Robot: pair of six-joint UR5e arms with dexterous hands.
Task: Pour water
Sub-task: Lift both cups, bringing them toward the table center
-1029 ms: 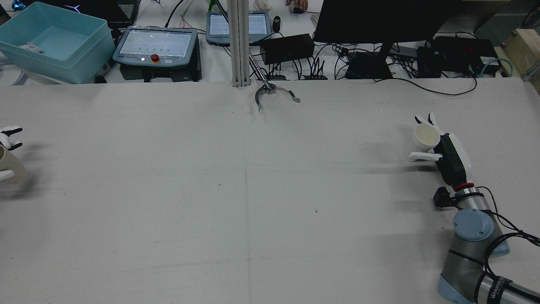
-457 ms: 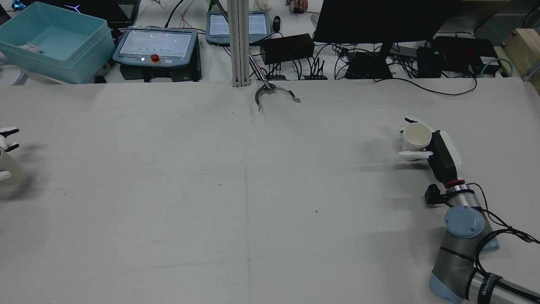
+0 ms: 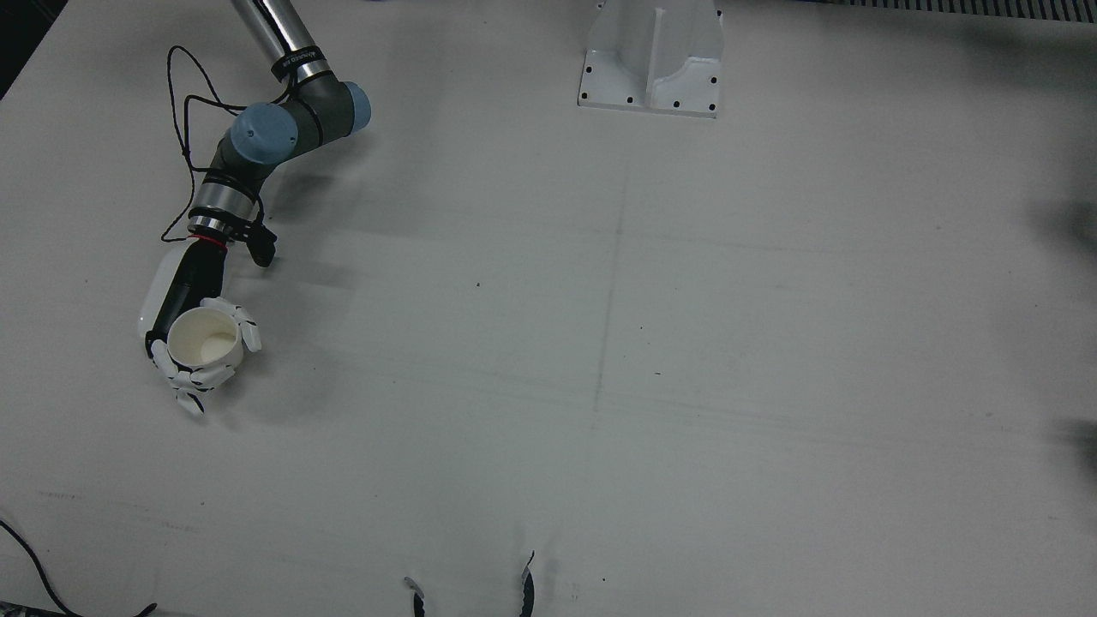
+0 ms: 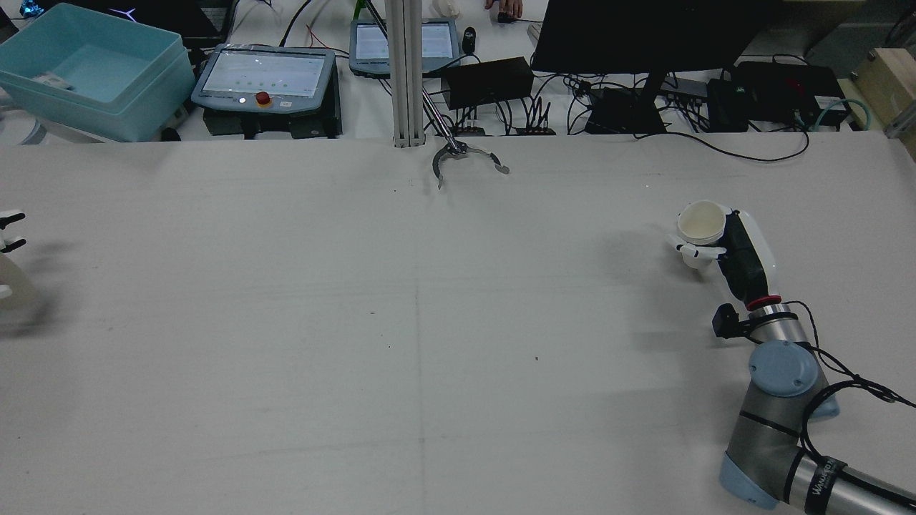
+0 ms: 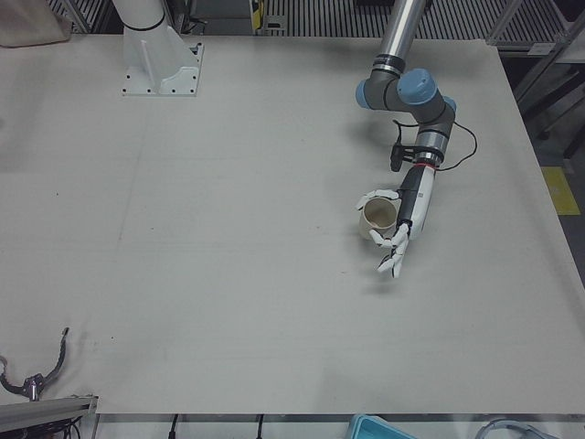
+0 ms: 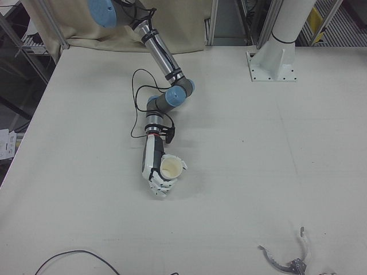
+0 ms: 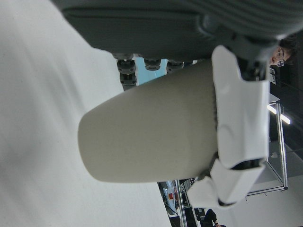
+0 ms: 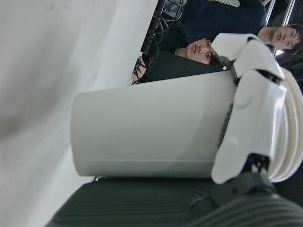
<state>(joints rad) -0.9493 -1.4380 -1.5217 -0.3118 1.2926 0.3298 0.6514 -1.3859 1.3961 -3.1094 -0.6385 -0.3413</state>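
Two paper cups are seen above the pale counter (image 3: 651, 360), one in each robot hand. The white cup (image 4: 703, 221) is held upright by the right robot hand (image 4: 719, 247), near the counter's edge on the robot's right side; its fingers (image 3: 224, 370) are wrapped around the cup's wall, and the mouth faces up. In the right hand view the cup's base appears clear of the counter, and several nested rims are seen at its top, so a stack may be held; the number cannot be told. The beige cup (image 5: 379, 215) is clamped by the left robot hand (image 5: 398, 236) on the opposite side of the counter, also upright and open to the top. Some fingers (image 5: 391, 263) of that hand are stretched past the cup. In the rear view, only the fingertips of the left robot hand are caught at the frame's edge. Whether either cup holds water cannot be told.
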